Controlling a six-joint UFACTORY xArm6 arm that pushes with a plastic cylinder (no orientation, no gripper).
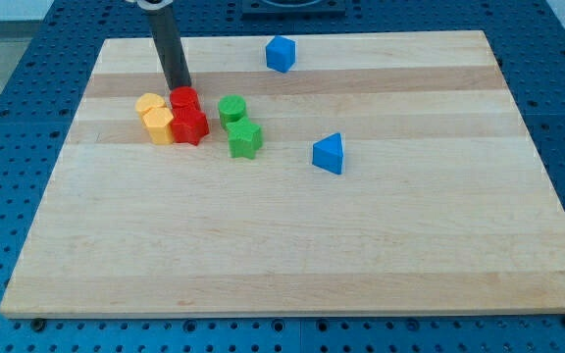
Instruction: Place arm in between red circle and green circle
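Observation:
The red circle (185, 99) sits on the wooden board (292, 235) at the upper left. The green circle (231, 108) lies a short way to its right, with a narrow gap between them. My tip (179, 87) stands just above and slightly left of the red circle, close to or touching its top edge. It is not in the gap between the two circles. The dark rod rises from it to the view's top.
A red star-like block (191, 126) sits below the red circle. Two yellow blocks (154, 116) lie to its left. A green star-like block (245, 138) sits below the green circle. A blue block (281, 53) is at the top, and a blue triangle (329, 154) lies to the right.

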